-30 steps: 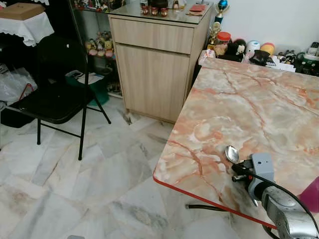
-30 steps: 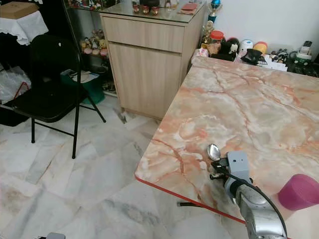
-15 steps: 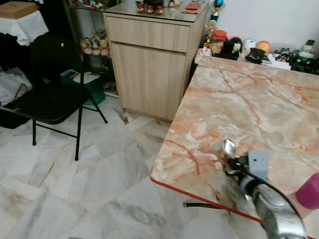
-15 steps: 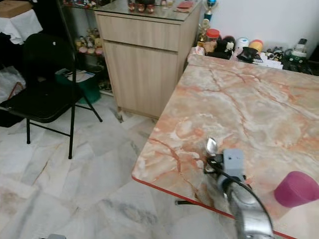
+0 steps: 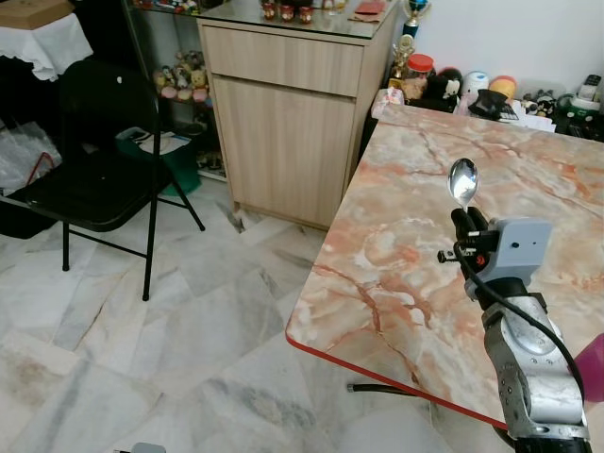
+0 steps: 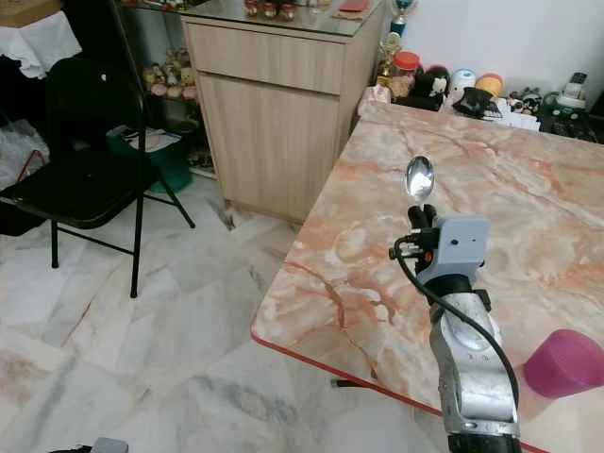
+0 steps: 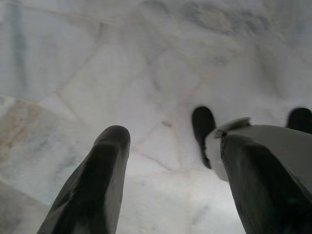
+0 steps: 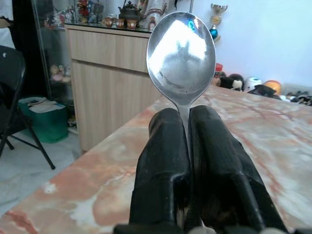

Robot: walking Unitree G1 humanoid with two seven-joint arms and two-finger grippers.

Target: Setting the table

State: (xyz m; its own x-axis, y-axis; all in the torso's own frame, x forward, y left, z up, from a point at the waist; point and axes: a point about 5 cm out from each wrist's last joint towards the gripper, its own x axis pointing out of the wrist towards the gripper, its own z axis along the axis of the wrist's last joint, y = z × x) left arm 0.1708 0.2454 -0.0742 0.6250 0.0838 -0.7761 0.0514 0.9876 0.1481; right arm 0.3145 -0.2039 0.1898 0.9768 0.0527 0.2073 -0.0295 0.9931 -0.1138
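My right gripper [image 5: 469,224] is raised above the near part of the pink marble table [image 5: 425,203], shut on a metal spoon [image 5: 463,180] whose bowl points upward. In the right wrist view the spoon [image 8: 182,53] stands clamped between the two black fingers [image 8: 163,156]. A pink cup [image 6: 564,363] sits at the table's near right, beside the arm. The left wrist view looks down at white marble floor, with the left gripper [image 7: 170,146] open and holding nothing.
A wooden cabinet [image 5: 293,104] stands against the table's far left corner. A black folding chair [image 5: 99,170] stands on the marble floor to the left. Small toys and jars [image 5: 462,90] crowd the table's far edge. The table's red-rimmed near edge [image 5: 377,373] lies close below the arm.
The right arm has lifted from low near the table edge and turned, so the spoon now stands upright and higher over the table. The camera shifted slightly.
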